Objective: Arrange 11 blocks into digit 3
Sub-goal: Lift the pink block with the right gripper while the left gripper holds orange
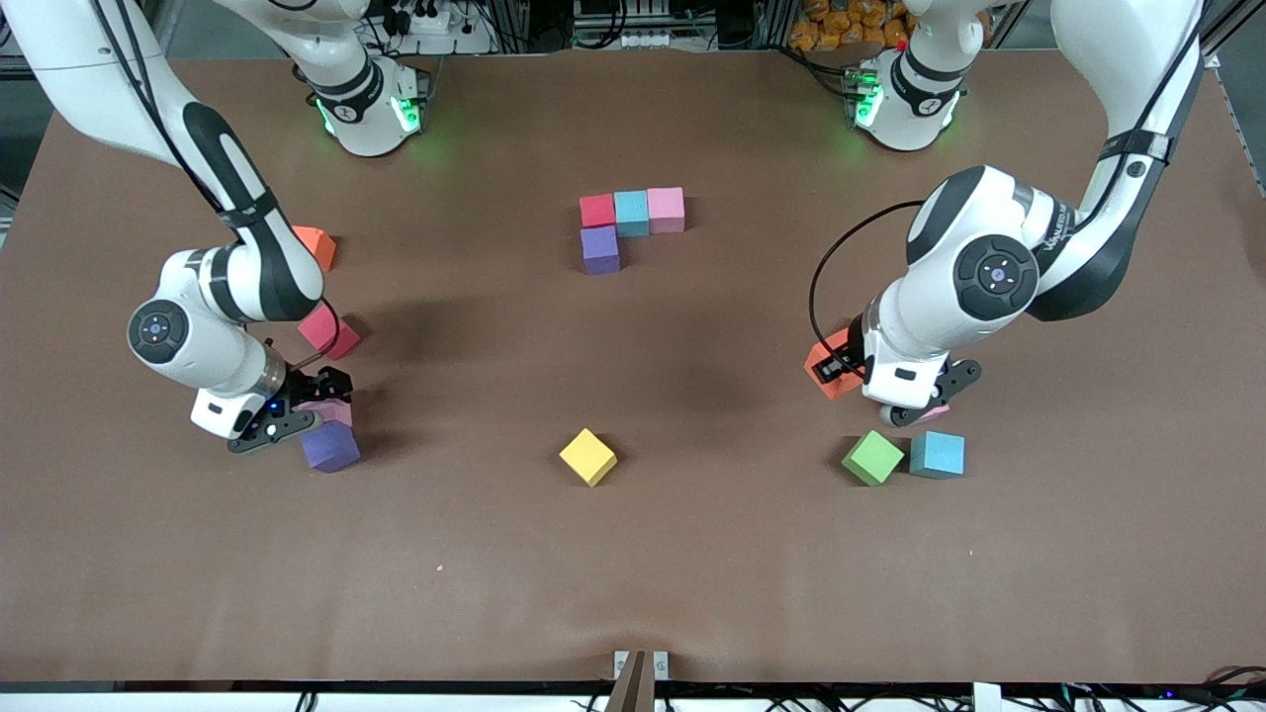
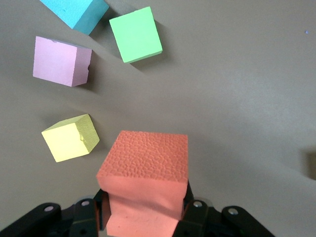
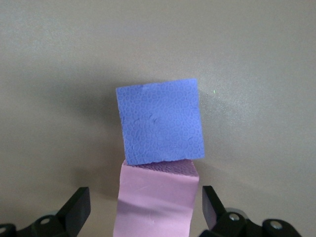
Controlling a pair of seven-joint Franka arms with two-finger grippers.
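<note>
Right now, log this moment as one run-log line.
left gripper: shut on orange block | right gripper: open around pink block, beside purple block | digit 3: four blocks placed

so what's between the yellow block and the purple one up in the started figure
Nothing: in the front view the brown table is bare between the yellow block and the purple block of the started figure.

Hardly any writing can be read here — only a line of small grey lettering on the left arm's point(image 1: 999, 267) white wrist housing, too small to make out. The blocks point(image 1: 633, 213) carry no marks or numbers.
</note>
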